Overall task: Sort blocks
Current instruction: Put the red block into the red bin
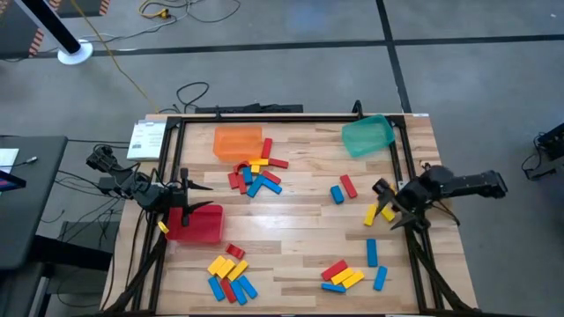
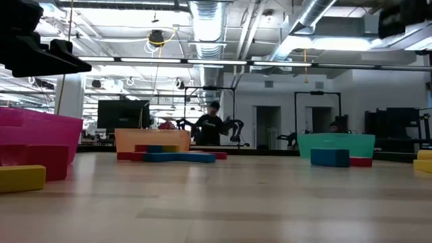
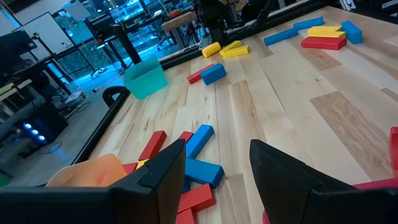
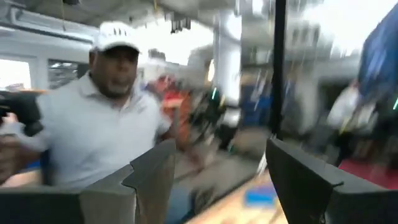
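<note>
Blocks (image 1: 255,174) are spread in small heaps all over the table (image 1: 300,220): one heap by the orange bin (image 1: 238,141), more near the front edge and the right edge. Nothing is held by either claw. The left gripper (image 1: 196,195) is seen half open, just over the red bin (image 1: 194,223) at the left edge. The right gripper (image 1: 385,199) is spread wide above a yellow block (image 1: 385,212) near the right edge. One block should be picked at a time, gripped across its thin sides, then matched to its bin
</note>
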Controlling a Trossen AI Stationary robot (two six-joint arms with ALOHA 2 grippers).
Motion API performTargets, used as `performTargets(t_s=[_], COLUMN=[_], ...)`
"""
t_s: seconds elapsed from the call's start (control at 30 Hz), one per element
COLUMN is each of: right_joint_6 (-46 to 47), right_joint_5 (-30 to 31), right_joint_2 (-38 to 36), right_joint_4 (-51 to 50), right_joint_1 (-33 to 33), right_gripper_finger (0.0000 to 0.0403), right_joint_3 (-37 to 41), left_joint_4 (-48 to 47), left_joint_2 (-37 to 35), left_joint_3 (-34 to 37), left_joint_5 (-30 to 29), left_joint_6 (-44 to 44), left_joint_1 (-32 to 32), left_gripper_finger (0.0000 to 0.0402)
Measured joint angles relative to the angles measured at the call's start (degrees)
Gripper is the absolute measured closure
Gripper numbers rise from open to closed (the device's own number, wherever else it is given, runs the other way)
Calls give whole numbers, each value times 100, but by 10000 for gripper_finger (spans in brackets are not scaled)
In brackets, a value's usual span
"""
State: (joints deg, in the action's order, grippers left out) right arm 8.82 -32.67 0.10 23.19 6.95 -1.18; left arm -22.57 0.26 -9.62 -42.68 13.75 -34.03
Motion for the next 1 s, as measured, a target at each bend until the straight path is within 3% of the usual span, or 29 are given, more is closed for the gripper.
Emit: performTargets(t_s=[0.17,0.3,0.6,1.0], right_joint_6=[-316,-543,-779,-436], right_joint_5=[383,717,731,731], right_joint_2=[2,5,4,4], right_joint_4=[911,1025,1018,1054], right_joint_1=[-108,-192,-220,-220], right_gripper_finger=[133,133,133,133], right_joint_3=[-4,-6,-6,-15], left_joint_4=[0,0,0,0], left_joint_2=[0,-1,0,0], left_joint_3=[0,-1,-1,-1], left_joint_5=[1,1,1,-1], left_joint_6=[-1,0,0,0], left_joint_1=[0,0,-1,0], left_gripper_finger=[228,228,228,228])
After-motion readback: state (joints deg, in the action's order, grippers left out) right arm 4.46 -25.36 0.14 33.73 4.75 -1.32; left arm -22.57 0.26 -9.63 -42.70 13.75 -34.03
